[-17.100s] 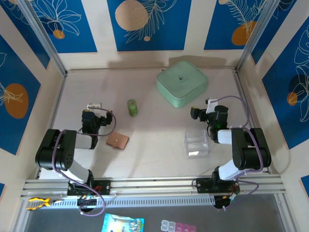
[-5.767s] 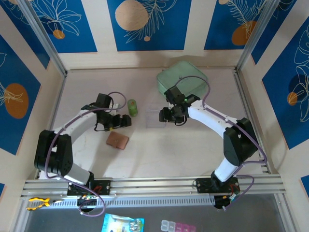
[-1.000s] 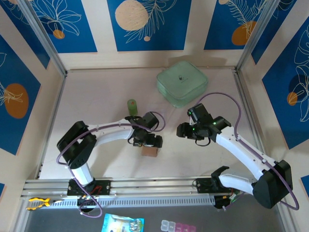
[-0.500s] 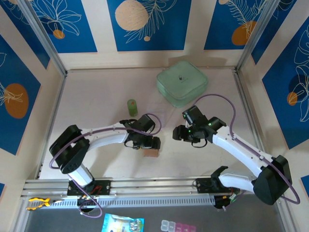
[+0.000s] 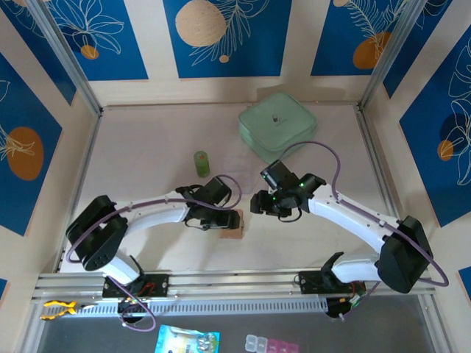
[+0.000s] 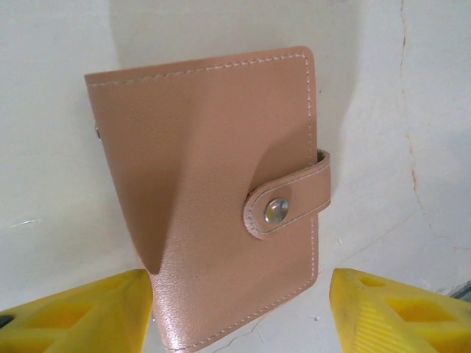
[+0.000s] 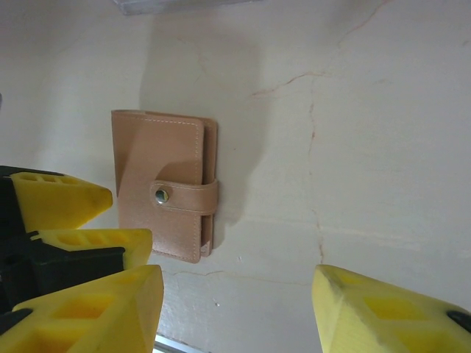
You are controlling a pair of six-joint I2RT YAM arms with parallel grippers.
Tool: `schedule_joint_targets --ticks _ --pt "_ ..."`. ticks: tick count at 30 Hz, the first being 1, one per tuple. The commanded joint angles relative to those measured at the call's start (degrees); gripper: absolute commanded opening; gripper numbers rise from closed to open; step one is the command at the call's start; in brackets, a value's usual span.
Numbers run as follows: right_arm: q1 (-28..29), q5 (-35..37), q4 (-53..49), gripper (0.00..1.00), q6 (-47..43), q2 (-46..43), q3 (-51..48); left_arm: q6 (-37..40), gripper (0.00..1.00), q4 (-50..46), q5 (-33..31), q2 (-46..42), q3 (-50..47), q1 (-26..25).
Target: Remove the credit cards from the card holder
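"Tan leather-look card holder: where is it lying?" the inspector is asking.

"It is lying flat on the surface, near the middle, folded shut with its strap snapped down. The credit cards are presumably sitting inside, hidden from view."

"Which arm is standing nearer?"

"The left. The left tool is hanging just over the holder, jaws standing apart and gripping nothing. In the left wrist view the holder is lying straight ahead, its long axis pointing away from the tool, its short side spanning the jaw gap. The left arm is stretching low and far to its right."

"And the right tool?"

"It is hovering near the holder's strap-wrapped edge, apart from it, jaws standing partly open and empty. The holder is lying ahead and to its left. The right arm is reaching inward, wrist pitching down."
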Motion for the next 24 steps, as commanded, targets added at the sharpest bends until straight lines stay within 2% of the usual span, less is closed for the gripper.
schedule_joint_targets --ticks 1,4,7,13,18,24 --pt "1.8 0.3 0.4 0.57 2.4 1.7 2.0 -1.0 0.63 1.1 0.4 -2.5 -2.4 0.6" --pt "3.5 1.1 0.2 0.56 3.3 3.5 3.1 -1.0 0.67 -0.6 -2.4 -4.4 -3.8 0.6" --pt "4.9 1.7 0.2 0.56 3.9 5.3 4.0 -0.7 0.66 1.2 -0.2 -4.6 -5.5 0.8" --pt "6.9 3.1 -0.5 0.55 5.3 8.2 5.7 -2.8 0.56 8.4 5.9 -3.2 -8.5 0.9" --pt "7.9 3.2 -0.2 0.53 5.7 9.3 6.8 -2.9 0.46 9.1 6.1 -4.5 -9.2 0.8" --pt "8.4 3.3 -0.6 0.48 5.9 11.6 7.9 -3.4 0.44 8.2 3.7 -7.6 -10.3 1.1"
